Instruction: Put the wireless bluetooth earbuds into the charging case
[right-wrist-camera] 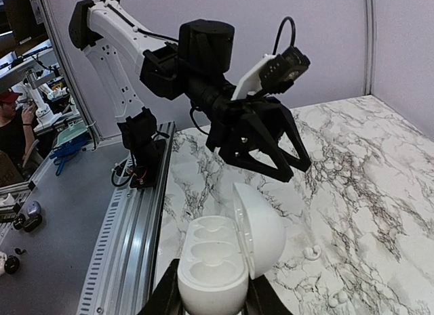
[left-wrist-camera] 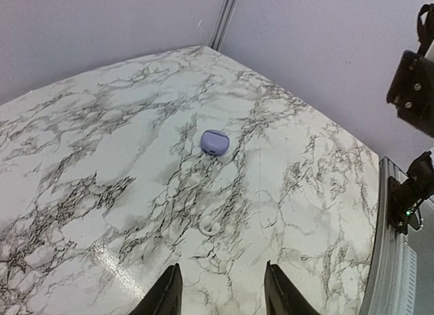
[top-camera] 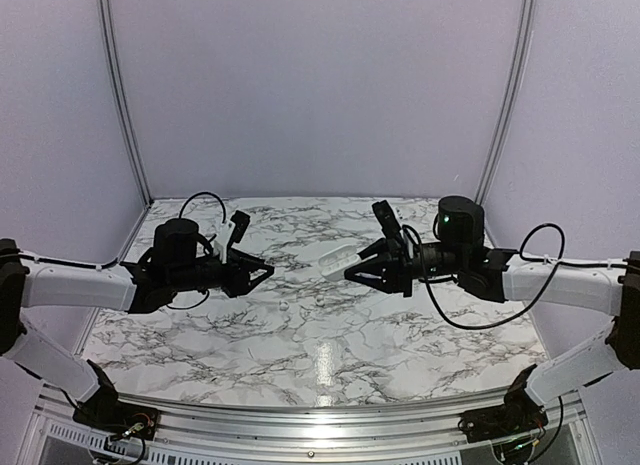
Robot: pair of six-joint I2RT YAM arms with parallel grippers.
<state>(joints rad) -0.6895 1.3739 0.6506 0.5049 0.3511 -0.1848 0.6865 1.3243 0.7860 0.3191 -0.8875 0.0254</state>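
Marble-print laminate, white with grey veins, covers the worktop (top-camera: 300,335), and it throws back a glare from the lamp overhead. Pale lilac-tinted walls (top-camera: 320,85) close it in on three sides, with metal strips in the corners. An aluminium rail (top-camera: 320,425) runs along the near edge, where both arms are bolted.

From overhead I see the two arms reaching inward, tips facing each other over the middle of the worktop and apart. The right claw (top-camera: 352,270) grips the white charging case (top-camera: 338,255) and holds it off the surface. The left claw (top-camera: 258,271) has its jaws apart with nothing between them.

The right wrist camera shows the grip up close: the case's lid stands hinged open, its moulded hollows facing the lens, and the fingers clamp the lower shell from both sides. Past the case, under the left claw, a whitish earbud (right-wrist-camera: 312,252) lies on the marble. Nearer the right claw sits a second pale speck, too small for me to name. This view also looks out of the enclosure to a grey bench and a person in a red cap (right-wrist-camera: 13,125).

The left wrist camera alone shows a lilac case (left-wrist-camera: 215,141), shut, lying well ahead of the left claw. One whitish bud rests between that case and the fingertips. I cannot find the lilac case from overhead.
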